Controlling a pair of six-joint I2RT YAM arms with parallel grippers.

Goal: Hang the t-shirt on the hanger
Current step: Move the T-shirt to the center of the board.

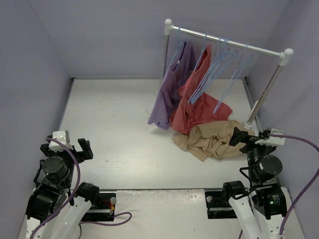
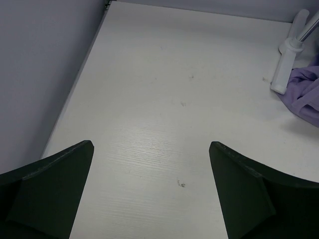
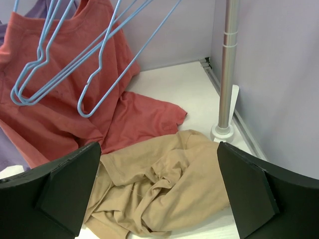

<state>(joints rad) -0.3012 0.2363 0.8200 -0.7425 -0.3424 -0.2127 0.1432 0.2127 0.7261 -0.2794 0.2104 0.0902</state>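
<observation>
The tan t-shirt (image 1: 212,140) lies crumpled on the table at the right, below the rack; it fills the lower middle of the right wrist view (image 3: 164,186). Several light-blue wire hangers (image 1: 224,69) hang empty on the rack's bar, also seen in the right wrist view (image 3: 75,59). My right gripper (image 1: 246,137) is open and empty, just right of the t-shirt, with the shirt between its fingers' line of sight (image 3: 157,191). My left gripper (image 1: 67,147) is open and empty at the near left, over bare table (image 2: 149,189).
A white clothes rack (image 1: 227,42) stands at the back right, with a foot (image 3: 223,132) near the t-shirt. A purple shirt (image 1: 172,87) and a red shirt (image 1: 197,104) hang on it and drape onto the table. Walls enclose the table's sides.
</observation>
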